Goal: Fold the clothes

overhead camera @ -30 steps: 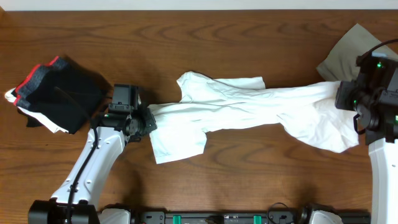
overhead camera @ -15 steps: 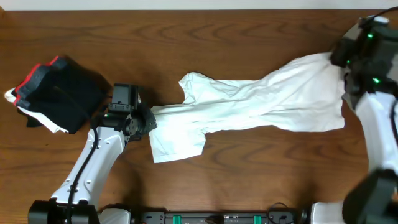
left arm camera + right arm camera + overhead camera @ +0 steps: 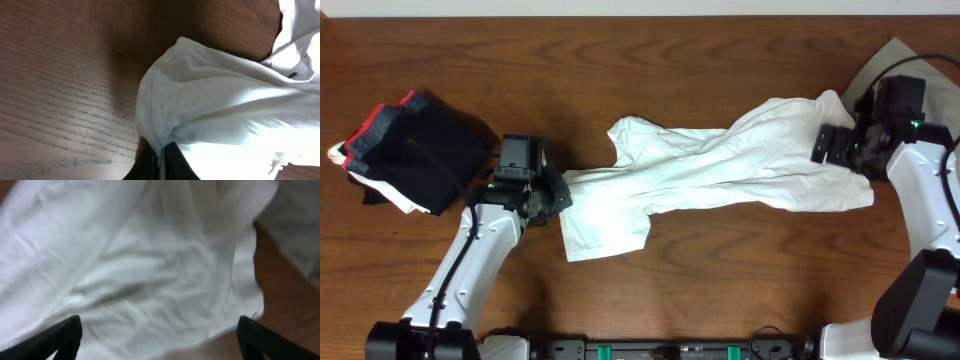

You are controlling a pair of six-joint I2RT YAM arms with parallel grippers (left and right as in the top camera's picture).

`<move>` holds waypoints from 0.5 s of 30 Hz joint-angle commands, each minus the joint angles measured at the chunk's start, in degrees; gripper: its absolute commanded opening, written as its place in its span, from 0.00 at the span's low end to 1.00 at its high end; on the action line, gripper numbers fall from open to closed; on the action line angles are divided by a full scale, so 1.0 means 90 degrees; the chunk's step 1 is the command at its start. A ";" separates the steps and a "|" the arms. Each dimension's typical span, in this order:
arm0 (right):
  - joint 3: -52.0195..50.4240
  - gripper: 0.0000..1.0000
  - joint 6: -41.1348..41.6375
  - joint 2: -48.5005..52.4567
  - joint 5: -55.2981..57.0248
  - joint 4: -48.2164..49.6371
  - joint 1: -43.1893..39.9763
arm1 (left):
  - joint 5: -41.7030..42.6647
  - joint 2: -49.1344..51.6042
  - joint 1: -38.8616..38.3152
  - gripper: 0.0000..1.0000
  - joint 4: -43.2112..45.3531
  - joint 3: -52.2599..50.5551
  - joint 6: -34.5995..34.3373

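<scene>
A large white T-shirt (image 3: 720,170) lies stretched and crumpled across the middle of the table. My left gripper (image 3: 558,195) is shut on its left edge; the left wrist view shows the white fabric (image 3: 210,100) pinched between the dark fingertips (image 3: 175,160). My right gripper (image 3: 828,145) hovers over the shirt's right end with its jaws wide apart. In the right wrist view the white cloth (image 3: 150,270) lies loose below the right gripper (image 3: 160,332), not touching either finger. No print shows on the shirt.
A pile of black, red-edged garments (image 3: 410,150) sits at the far left over something white. A grey-khaki garment (image 3: 892,62) lies at the back right corner, partly under the right arm, and it shows in the right wrist view as grey cloth (image 3: 297,235).
My right gripper carried the shirt's right end toward the back of the table, opened and let it drop, then moved a little left. The left gripper has held still.
</scene>
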 commanded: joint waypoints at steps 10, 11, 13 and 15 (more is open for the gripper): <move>-0.0928 0.78 -0.0129 0.0233 0.0316 0.1353 0.0061 | -0.0146 -0.0017 0.0051 0.06 -0.0075 -0.0032 0.0107; -0.0996 0.78 -0.0083 0.0279 0.0316 0.1445 0.0061 | -0.0146 -0.0017 0.0051 0.06 -0.0083 -0.0032 0.0107; -0.1112 0.78 -0.0078 0.0408 0.0316 0.1581 0.0061 | -0.0146 -0.0017 0.0051 0.06 -0.0083 -0.0032 0.0107; -0.1178 0.79 -0.0080 0.0571 0.0318 0.1647 0.0061 | -0.0146 -0.0017 0.0051 0.06 -0.0078 -0.0032 0.0107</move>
